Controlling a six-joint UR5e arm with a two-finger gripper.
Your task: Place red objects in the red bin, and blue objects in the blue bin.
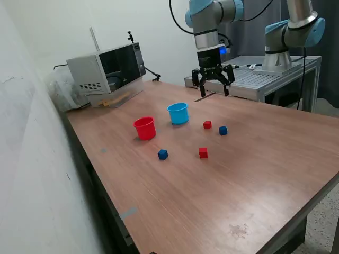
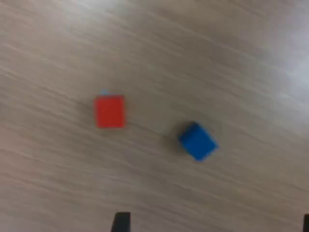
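Note:
My gripper (image 1: 213,91) hangs open and empty well above the wooden table (image 1: 254,174), behind the cubes. Below it lie a red cube (image 1: 207,125) and a dark-blue cube (image 1: 223,130), side by side and apart; the wrist view shows the same red cube (image 2: 110,111) and blue cube (image 2: 198,141) from above, blurred. A second red cube (image 1: 203,153) and a second blue cube (image 1: 162,154) lie nearer the front. The red cup (image 1: 144,128) and the light-blue cup (image 1: 178,113) stand upright toward the exterior view's left of the cubes. Only one dark fingertip (image 2: 120,223) shows clearly in the wrist view.
A microwave (image 1: 107,67) sits at the table's back corner on the exterior view's left. A second robot arm (image 1: 291,32) stands on a metal bench (image 1: 265,76) behind the table. A wall runs along the exterior view's left.

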